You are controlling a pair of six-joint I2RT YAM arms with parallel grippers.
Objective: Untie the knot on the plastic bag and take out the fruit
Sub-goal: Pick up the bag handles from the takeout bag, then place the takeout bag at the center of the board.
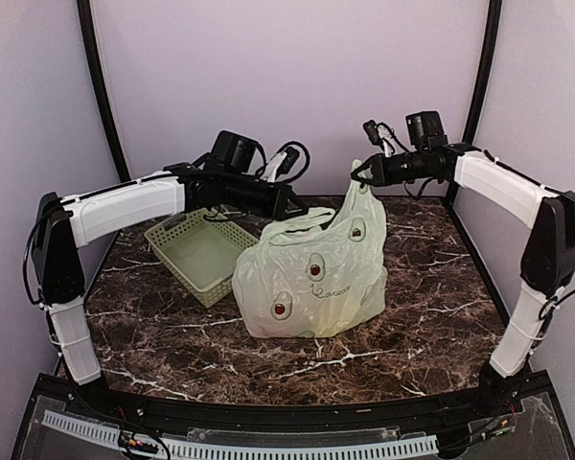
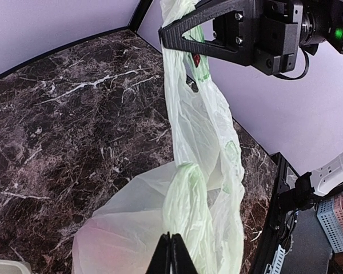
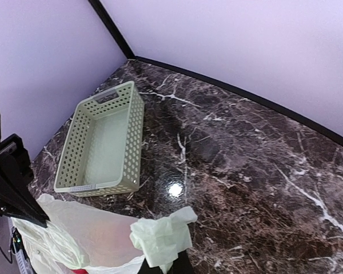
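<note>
1 bag handle (image 1: pixel 311 222) pinched: R hand (image 1: pixel 361 176).

Right wrist — plastic bag (image 3: pixel 97 237) and basket (image 3: pixel 135 142).
I see the bag's crumpled handle (image 3: pixel 160 234) at the bottom edge — the empty perforated basket sits beyond it on the marbled bench (image 3: pixel 246 165).
</note>
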